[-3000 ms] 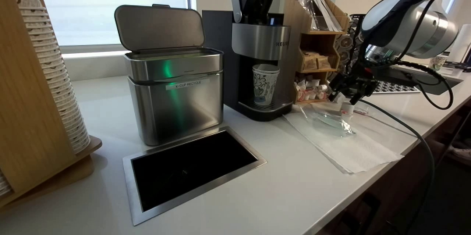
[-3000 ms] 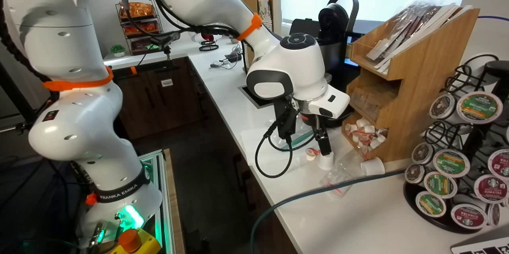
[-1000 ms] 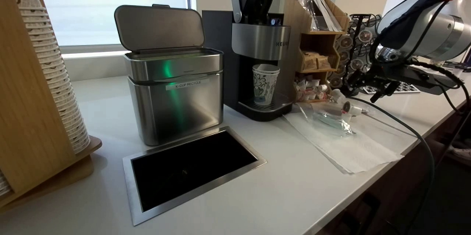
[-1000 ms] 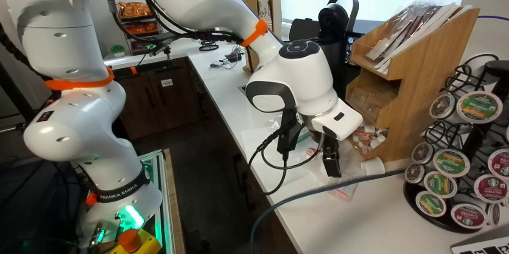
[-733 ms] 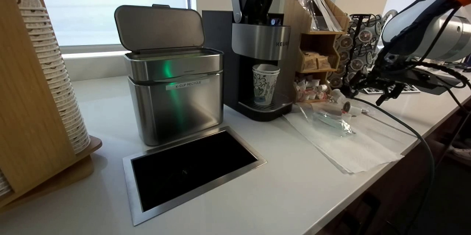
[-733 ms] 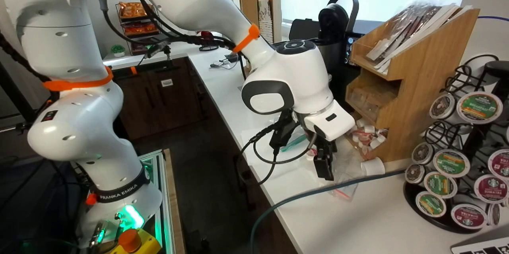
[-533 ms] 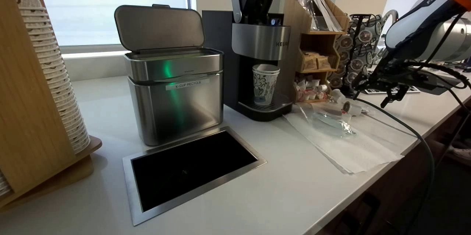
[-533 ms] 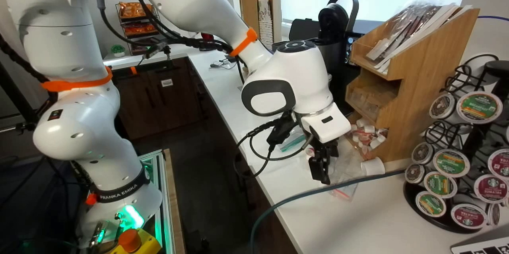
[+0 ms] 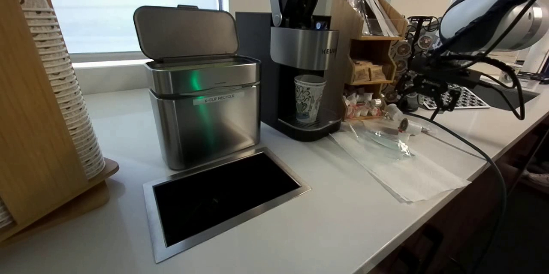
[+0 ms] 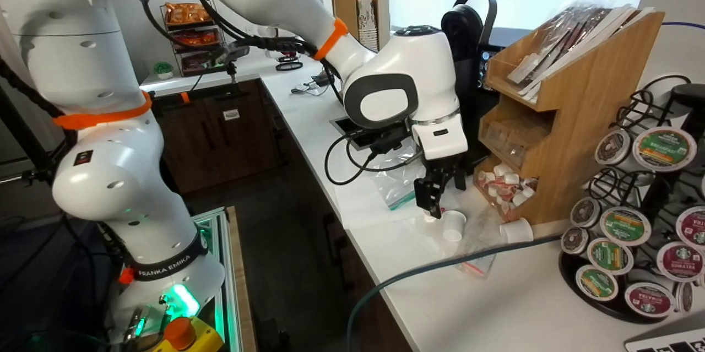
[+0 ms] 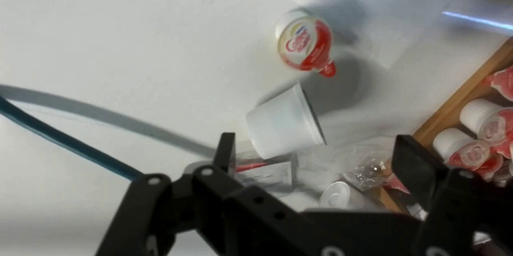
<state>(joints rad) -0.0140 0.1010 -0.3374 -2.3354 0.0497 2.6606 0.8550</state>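
My gripper is open with nothing between its fingers. In the wrist view a white plastic cup lies tipped just beyond the fingertips, its dark mouth turned aside. Beyond that sits a small creamer tub with a red and white lid. In an exterior view the gripper hovers above the counter, close to the cup; one finger partly hides the creamer. A clear plastic bag and another white cup show between the fingers from the wrist. The gripper also appears near the pod rack.
A teal hose crosses the counter. A wooden organizer holding creamers and the pod rack stand alongside. Paper sheets carry a teal-sealed bag. Farther along are the coffee maker, a steel bin and a framed opening.
From near the cup three seconds ago, the gripper moved back and turned. In the last half second it swung toward the paper sheets, uncovering the white cup to an exterior view.
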